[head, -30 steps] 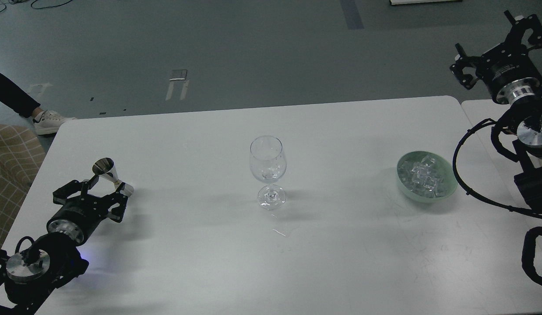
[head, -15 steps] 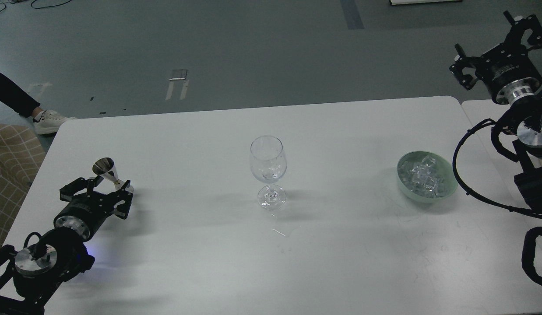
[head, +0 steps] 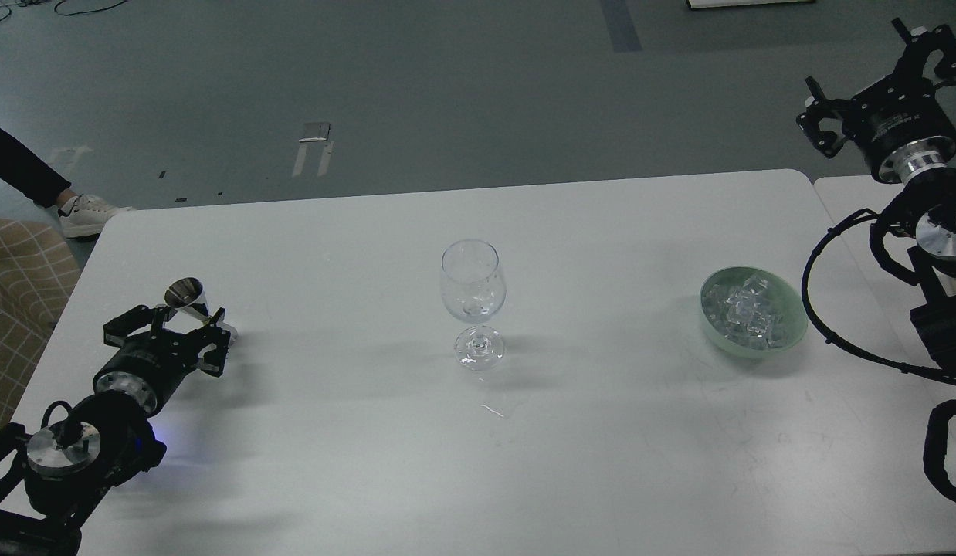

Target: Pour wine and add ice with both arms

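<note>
A clear stemmed wine glass (head: 472, 289) stands upright at the table's middle and looks empty. A pale green bowl (head: 787, 340) at the right holds several clear ice cubes (head: 747, 311). A small steel jigger (head: 184, 293) stands upright at the left of the white table (head: 601, 463). My left gripper (head: 186, 316) is open, its two claws either side of the jigger's lower half; I cannot tell whether they touch it. My right gripper (head: 855, 55) is open and empty, raised high beyond the table's far right corner, well away from the bowl.
A small clear streak of liquid (head: 491, 410) lies on the table in front of the glass. A second table (head: 841, 193) adjoins on the right. A person's leg and white shoe (head: 84, 216) and a checked seat (head: 15, 286) are at the far left.
My left gripper has crept forward so its claws now reach alongside the jigger. The right gripper has shifted only slightly. Glass, bowl and jigger have stayed in place.
</note>
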### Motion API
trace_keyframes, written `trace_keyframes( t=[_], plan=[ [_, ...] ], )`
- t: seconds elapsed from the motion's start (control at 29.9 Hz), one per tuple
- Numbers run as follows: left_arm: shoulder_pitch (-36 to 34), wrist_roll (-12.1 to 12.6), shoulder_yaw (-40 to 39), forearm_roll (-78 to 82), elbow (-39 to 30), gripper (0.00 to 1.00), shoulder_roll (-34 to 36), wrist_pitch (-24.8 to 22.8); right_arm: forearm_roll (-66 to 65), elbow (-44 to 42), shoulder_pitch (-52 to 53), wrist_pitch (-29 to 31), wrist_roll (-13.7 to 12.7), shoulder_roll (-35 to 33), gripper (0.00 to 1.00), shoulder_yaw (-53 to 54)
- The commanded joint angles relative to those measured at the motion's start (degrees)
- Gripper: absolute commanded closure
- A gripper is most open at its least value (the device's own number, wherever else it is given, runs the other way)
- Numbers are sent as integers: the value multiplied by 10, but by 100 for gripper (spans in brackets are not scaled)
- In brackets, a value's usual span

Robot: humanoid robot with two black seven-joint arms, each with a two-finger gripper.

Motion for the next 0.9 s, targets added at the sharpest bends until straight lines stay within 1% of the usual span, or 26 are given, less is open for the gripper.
trace_keyframes(
  t=[0.0, 0.33, 0.4, 0.64, 0.74, 0.87],
  plan=[
    [-2, 1, 0, 0, 7, 43, -5, -1, 0, 0, 0, 0, 0, -1, 0, -1],
    [-9, 2, 1, 1, 20, 44, -19, -3, 0, -1, 0, 0, 0, -1, 0, 0],
    [-11, 2, 1, 1, 21, 38, -19, -10, 0, 0, -1, 0, 0, -6, 0, -1],
    [-11, 0, 2, 1, 21, 38, -25, -13, 0, -1, -3, 0, 0, -8, 0, 0],
    [-12, 0, 2, 1, 21, 40, -25, -14, 0, -1, -3, 0, 0, -8, 0, -1],
    [-12, 1, 1, 1, 21, 47, -25, -18, 0, -1, -4, 0, 0, -8, 0, 0]
  ],
)
